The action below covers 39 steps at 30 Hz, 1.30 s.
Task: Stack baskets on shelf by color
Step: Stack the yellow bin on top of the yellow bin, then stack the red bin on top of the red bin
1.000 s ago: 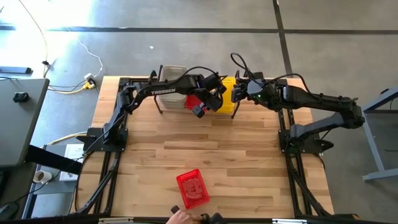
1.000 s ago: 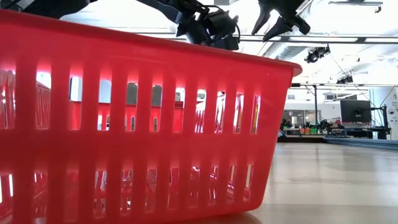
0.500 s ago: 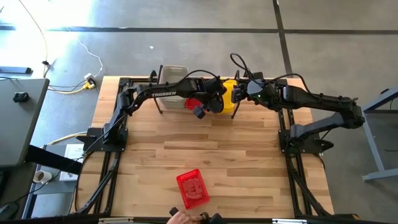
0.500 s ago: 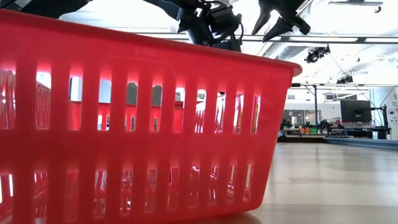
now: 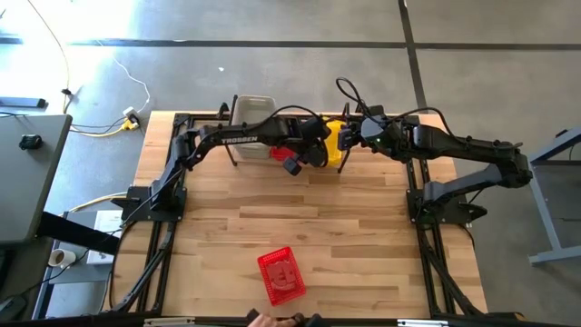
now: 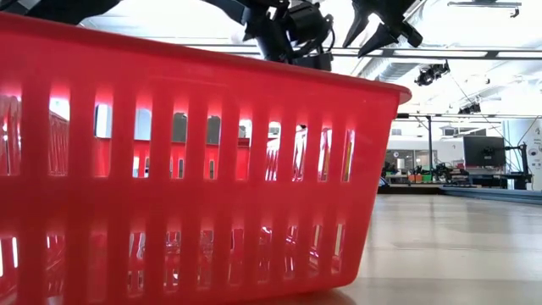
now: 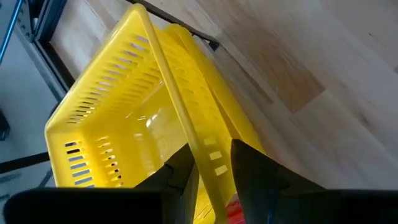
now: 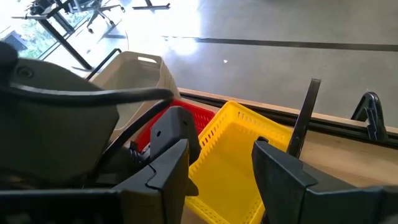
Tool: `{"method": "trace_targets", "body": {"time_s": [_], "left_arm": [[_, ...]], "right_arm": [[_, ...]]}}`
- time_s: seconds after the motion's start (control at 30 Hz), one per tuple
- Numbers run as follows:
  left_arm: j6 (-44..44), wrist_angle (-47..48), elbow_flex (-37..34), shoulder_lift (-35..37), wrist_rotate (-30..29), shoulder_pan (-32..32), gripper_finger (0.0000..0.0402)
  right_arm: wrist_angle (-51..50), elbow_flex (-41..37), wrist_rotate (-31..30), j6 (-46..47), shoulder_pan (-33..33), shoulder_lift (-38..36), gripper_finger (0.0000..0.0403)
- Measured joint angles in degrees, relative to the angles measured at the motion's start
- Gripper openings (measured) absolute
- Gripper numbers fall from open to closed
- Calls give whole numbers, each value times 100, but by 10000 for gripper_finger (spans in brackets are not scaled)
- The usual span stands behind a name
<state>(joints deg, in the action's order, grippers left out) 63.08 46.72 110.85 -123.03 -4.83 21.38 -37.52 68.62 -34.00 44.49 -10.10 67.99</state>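
Note:
A yellow mesh basket [image 5: 338, 138] sits at the right part of the shelf [image 5: 233, 151] by the table's far edge. My left gripper [image 5: 316, 151] is over its left side and part open around its rim. My right gripper [image 5: 350, 136] hovers open just above the same basket [image 8: 239, 146], touching nothing. On the shelf to the left sit a red basket [image 8: 189, 115] and a clear-grey basket [image 5: 252, 109]. Another red basket [image 5: 280, 275] rests on its base near the table's near edge and fills the low view [image 6: 169, 169]. My left gripper [image 7: 211, 169] straddles the rim of one long side wall [image 7: 202, 146] of the yellow basket, one finger [image 7: 177, 174] inside the basket and one finger [image 7: 255, 168] outside. The fingers come from above and lie across the rim. The basket looks tilted against the shelf.
The shelf's black upright rods [image 8: 306, 118] stand close beside the yellow basket. Both arms crowd the same spot at the far edge. Bare wooden tabletop [image 5: 300, 213] lies between the shelf and the near red basket. A person's hand [image 5: 263, 320] shows at the near edge.
My left gripper has turned a little over the yellow basket. The person's hand at the near edge has drawn back almost out of view. The right arm and the near red basket have kept still.

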Motion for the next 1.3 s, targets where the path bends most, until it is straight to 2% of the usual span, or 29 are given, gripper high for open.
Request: {"method": "trace_targets", "body": {"time_s": [0.43,0.8,0.93,1.3], "left_arm": [[-437,24,7,44,-314,-149,84],[-323,138,7,44,-448,-183,77],[-638,45,7,44,-634,-213,73],[-1362,348,3,190,-487,-447,91]], "right_arm": [[0,0,15,-1,0,0,161],[0,0,20,-116,1,0,161],[-2,0,102,-149,2,-2,161],[-98,2,283,-149,2,-1,161]]}}
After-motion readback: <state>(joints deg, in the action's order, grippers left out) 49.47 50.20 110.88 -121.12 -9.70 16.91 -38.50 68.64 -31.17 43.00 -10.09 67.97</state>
